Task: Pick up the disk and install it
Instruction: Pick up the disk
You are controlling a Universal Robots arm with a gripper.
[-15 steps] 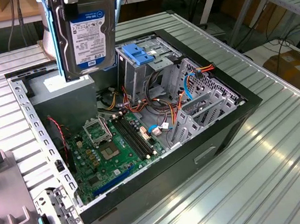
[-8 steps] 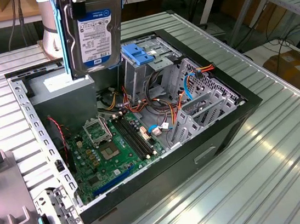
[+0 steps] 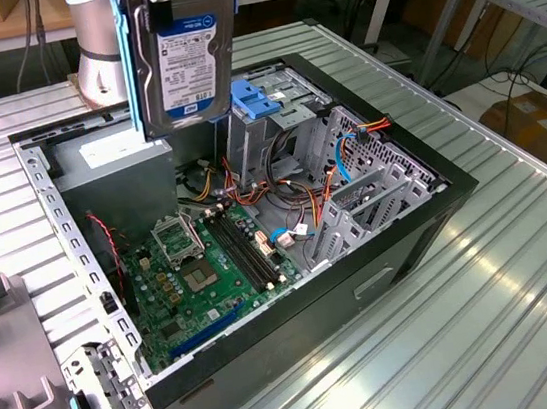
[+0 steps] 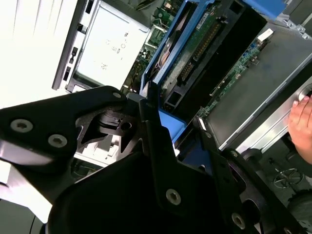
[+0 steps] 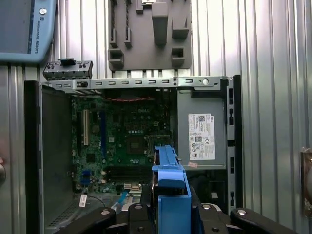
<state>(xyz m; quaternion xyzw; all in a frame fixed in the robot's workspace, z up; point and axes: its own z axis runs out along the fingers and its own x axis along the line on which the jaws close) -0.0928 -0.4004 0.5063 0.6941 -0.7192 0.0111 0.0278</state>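
Above the open black computer case [image 3: 364,275] on the table [image 3: 530,312], the black gripper [image 5: 170,218] is clamped on the silver, blue-railed hard disk [image 3: 184,60], hanging upright; keeping it square to the grey drive cage [image 3: 291,142] seems key.

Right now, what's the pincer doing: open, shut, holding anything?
Pincer: shut on the disk, which is upright above the open computer case.

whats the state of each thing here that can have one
disk, lifted clear, upright above the open case
pincer, shut on the disk
computer case, on its side, panel off, insides exposed
power supply, mounted in the case
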